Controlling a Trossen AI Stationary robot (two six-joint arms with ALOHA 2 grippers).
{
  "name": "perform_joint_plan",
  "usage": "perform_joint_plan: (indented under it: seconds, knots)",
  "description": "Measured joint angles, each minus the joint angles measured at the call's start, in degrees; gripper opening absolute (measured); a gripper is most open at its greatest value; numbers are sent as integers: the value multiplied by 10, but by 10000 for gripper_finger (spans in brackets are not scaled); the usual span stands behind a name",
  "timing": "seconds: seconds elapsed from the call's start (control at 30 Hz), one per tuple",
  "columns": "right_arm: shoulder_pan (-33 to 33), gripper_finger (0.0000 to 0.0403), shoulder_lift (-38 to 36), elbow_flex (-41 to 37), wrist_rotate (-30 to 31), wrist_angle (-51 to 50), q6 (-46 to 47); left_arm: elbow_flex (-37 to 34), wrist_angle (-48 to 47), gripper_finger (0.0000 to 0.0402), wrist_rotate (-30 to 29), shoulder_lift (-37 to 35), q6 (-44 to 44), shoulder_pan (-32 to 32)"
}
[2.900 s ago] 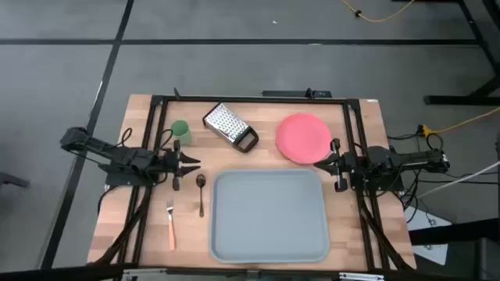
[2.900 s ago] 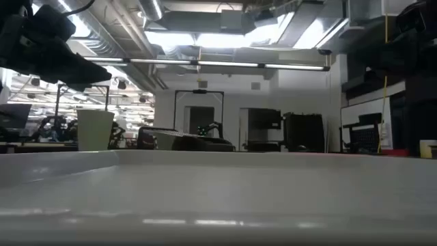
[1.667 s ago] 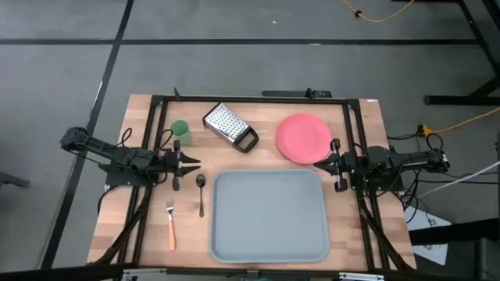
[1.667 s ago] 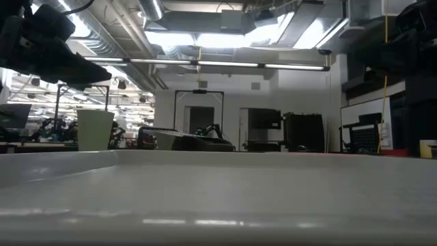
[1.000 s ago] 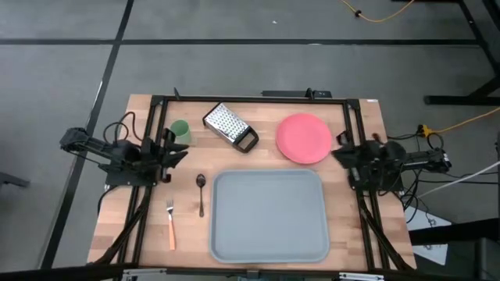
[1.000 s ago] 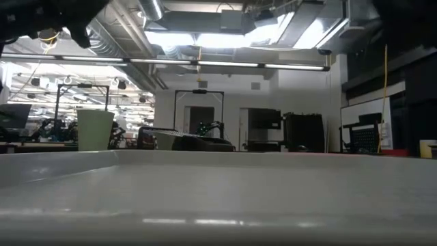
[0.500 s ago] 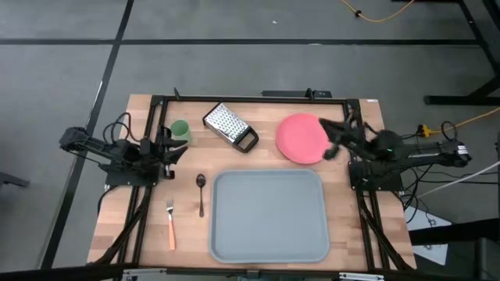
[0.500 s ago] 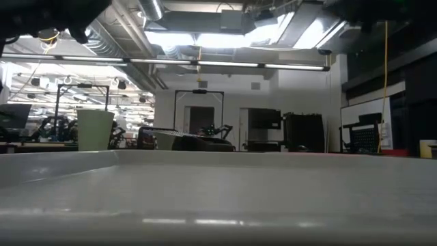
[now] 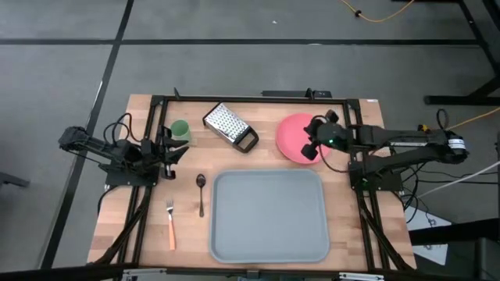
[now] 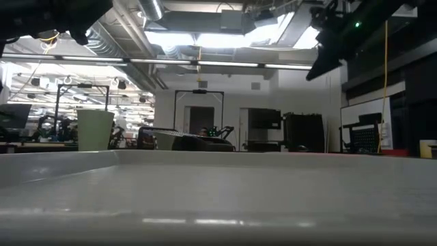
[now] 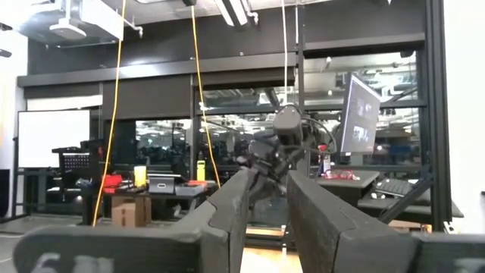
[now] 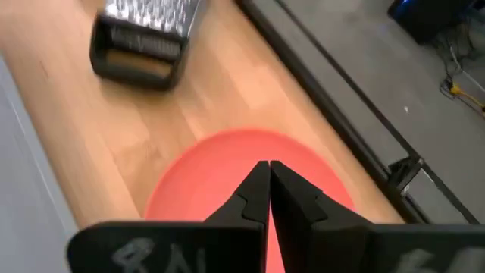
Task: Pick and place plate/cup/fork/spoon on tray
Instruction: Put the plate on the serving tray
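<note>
We see the right hand [image 9: 310,139] above the plate [image 9: 297,137], over its side nearest the right arm's base, with its fingers [image 12: 256,189] pressed together and holding nothing; in the right wrist view the plate [image 12: 227,174] fills the space just ahead of the fingertips, and the grater [image 12: 144,34] lies farther out beyond it on the worktop [image 9: 258,152]. The tray [image 9: 269,216] lies just beside this hand, on the worktop's near half, with nothing on it. The left hand [image 9: 168,148] waits at the far side of the worktop from the right one, its fingers [image 11: 227,220] spread a little and holding nothing. The cup [image 9: 180,129] stands just beside the left hand, while the spoon [image 9: 201,191] and fork [image 9: 170,222] lie near it, between it and the tray.
</note>
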Motion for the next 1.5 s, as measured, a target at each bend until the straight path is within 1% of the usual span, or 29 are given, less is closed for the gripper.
perform_joint_plan:
  seconds: [0.07, 0.17, 0.2, 0.37, 0.47, 0.6, 0.7, 0.77, 0.83, 0.97, 1.03, 1.1, 1.17, 1.27, 1.37, 1.43, 1.5]
  knots:
    - [0, 17, 15, 0, -15, -3, 15, 0, 0, 85, -1, 0, 0, 0]
    - [0, 17, 31, 0, -61, -16, 38, 0, 0, 85, -2, 0, 0, 0]
    - [0, 17, 36, 0, -66, -20, 48, 0, 0, 85, -2, 0, 0, 0]
    - [9, 20, 47, -1, -64, -39, 64, 0, 0, 85, -3, 0, 0, 0]
    - [30, 35, 41, -1, -48, -64, 86, 0, -1, 85, -4, 0, 0, 0]
    - [73, 74, 18, -1, 1, -179, 208, 0, -5, 85, -8, 0, 0, 0]
    - [111, 103, -5, -1, -7, -257, 296, 0, -5, 85, -23, 0, 0, 0]
    - [132, 115, -16, -1, -33, -276, 328, 0, -5, 85, -30, 0, 0, 0]
    - [145, 119, -24, -1, -53, -276, 329, 0, -5, 85, -31, 0, 0, 0]
    - [162, 121, -25, -1, -49, -270, 320, 0, -6, 85, -31, 0, 0, 0]
    - [164, 121, -22, -1, -58, -269, 312, 0, -9, 85, -31, 0, 0, 0]
    - [165, 121, -21, -1, -78, -273, 278, 0, -9, 85, -30, 0, 0, 0]
    - [165, 121, -20, -7, -83, -274, 254, 0, -10, 85, -30, 0, -1, 0]
    - [165, 121, -20, -25, -80, -269, 210, 0, -11, 85, -30, 0, 0, 0]
    - [165, 121, -20, -62, -83, -233, 181, 0, -14, 85, -30, 0, 0, 0]
    - [165, 121, -14, -78, -105, -218, 173, 0, -15, 85, -30, 0, 0, 0]
    - [164, 121, -6, -86, -113, -213, 184, 0, -16, 85, -30, 0, 0, 0]
